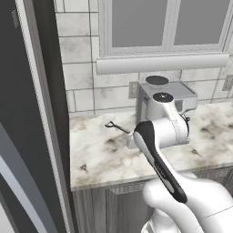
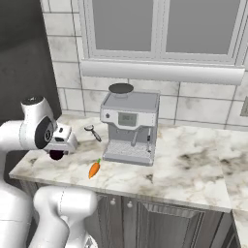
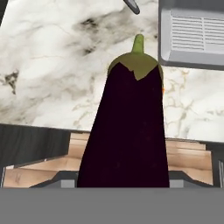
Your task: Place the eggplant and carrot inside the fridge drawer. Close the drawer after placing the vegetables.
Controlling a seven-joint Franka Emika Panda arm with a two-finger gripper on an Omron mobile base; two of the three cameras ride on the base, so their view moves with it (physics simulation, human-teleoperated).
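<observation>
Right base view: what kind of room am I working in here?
Most likely a home kitchen: a marble-look counter over grey cabinets, an espresso machine on it, and a tiled wall with a window above.

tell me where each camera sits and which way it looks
left base view: behind the arm on its left, looking forward and down at the counter and coffee machine; the white arm rises from lower right.
right base view: behind on the right, same counter, with the carrot; arm at lower left.
hand view: on the hand, looking along the eggplant held in the gripper, down at the counter edge.
both base views share the coffee machine and a grey utensil.
</observation>
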